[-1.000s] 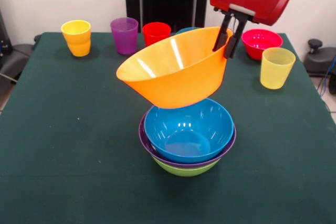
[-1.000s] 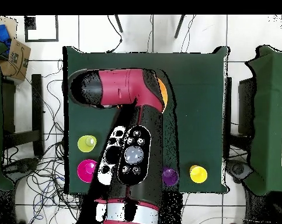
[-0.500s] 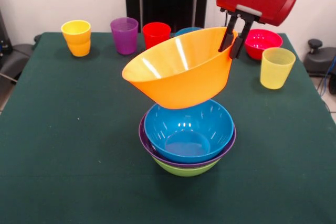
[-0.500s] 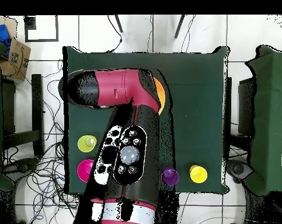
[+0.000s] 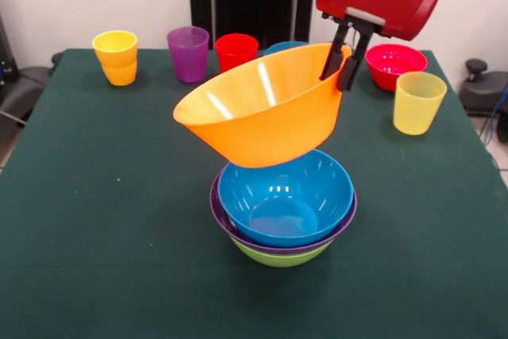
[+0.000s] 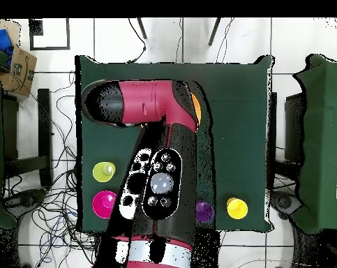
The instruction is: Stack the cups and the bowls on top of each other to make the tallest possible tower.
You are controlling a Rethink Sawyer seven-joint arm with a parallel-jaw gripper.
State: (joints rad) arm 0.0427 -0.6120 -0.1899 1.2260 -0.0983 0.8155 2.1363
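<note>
The wide orange bowl (image 5: 262,105) is being held by its right rim, clamped between the closed fingers of the gripper (image 5: 342,55), and is being kept tilted above the tower (image 5: 283,204). Its underside is lying just over the blue bowl (image 5: 286,196), which is nested in the purple bowl (image 5: 224,216) and green bowl (image 5: 278,256) on the green table (image 5: 95,220). Contact cannot be told. Cups are being shown along the far edge: orange-yellow (image 5: 117,57), purple (image 5: 188,53), red (image 5: 236,51), pale yellow (image 5: 417,102).
</note>
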